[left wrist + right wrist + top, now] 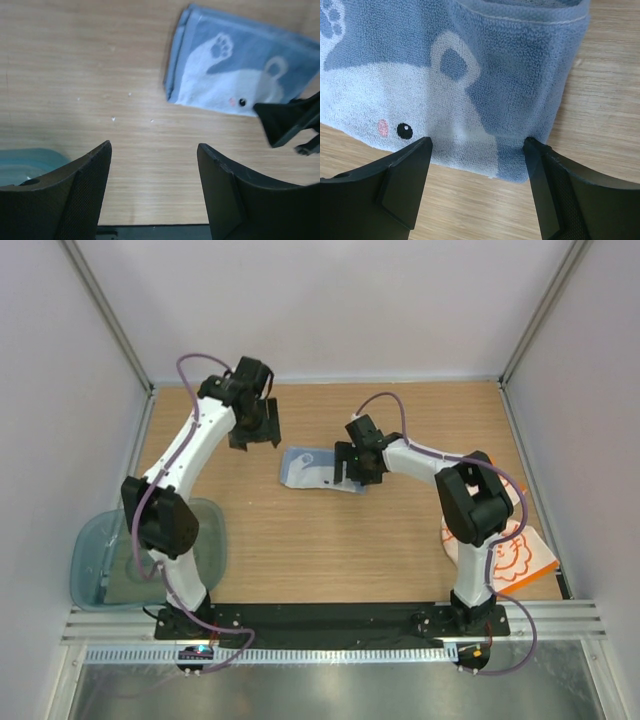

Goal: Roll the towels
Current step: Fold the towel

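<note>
Nearest me, at the left edge of the wooden tabletop, sits a translucent blue-green plastic tray. At the right edge lies an orange and white flower-patterned towel, partly under the right arm.

In the middle lies a pale blue folded terry towel printed with a white animal, flat and not yet rolled. My right gripper hangs low at its right end, jaws wide and empty, fingertips at that end's edge.

Farther back, my left gripper hovers over bare wood beside the towel's left end, jaws also wide, holding nothing.

I judge the step is starting the roll. To do it well I should pinch every layer of that edge squarely and turn it over tightly. The left gripper should come down to pin the far end so the cloth cannot slide or roll crooked.
</note>
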Motion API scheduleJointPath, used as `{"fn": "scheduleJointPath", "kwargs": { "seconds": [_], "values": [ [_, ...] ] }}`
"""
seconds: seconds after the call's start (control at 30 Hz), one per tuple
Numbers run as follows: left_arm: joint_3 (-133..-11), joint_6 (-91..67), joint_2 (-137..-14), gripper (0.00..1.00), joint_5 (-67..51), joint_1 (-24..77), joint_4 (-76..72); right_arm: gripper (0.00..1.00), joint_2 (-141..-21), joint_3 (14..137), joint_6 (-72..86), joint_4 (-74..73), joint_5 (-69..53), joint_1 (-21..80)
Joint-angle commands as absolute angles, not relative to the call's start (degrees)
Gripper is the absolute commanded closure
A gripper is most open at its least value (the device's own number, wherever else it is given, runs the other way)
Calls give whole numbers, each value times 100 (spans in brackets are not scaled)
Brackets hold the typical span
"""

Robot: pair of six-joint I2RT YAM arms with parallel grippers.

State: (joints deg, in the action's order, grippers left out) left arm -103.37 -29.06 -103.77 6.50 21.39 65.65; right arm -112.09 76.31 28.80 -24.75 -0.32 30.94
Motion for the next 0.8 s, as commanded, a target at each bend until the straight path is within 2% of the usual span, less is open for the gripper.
{"fn": "scheduleJointPath", "kwargs": {
  "seconds": [0.0,0.1,0.27,0.37,0.43,0.63,0.77],
  "values": [
    [-11432,-2733,-10843,29,712,2162,7188,19,-11259,7225,2979,-2804,-193,3217],
    [-12251,-2742,-11144,30,677,2215,7506,19,-11206,7172,2997,-2812,-228,3252],
    [-12454,-2707,-11232,30,554,2294,7155,19,-10934,6988,3041,-2804,-378,3270],
    [-11929,-2725,-11145,31,685,2294,6760,18,-10741,6961,3015,-2944,-326,3270],
    [-11139,-2795,-11040,31,729,2259,6435,17,-10627,7031,2953,-3085,-229,3278],
    [-10416,-2839,-10723,30,624,2171,5969,16,-10406,7356,3014,-3427,-44,3278],
    [-10468,-2865,-10828,31,423,2171,6020,16,-10100,7261,3137,-3604,191,3278]
  ]
}}
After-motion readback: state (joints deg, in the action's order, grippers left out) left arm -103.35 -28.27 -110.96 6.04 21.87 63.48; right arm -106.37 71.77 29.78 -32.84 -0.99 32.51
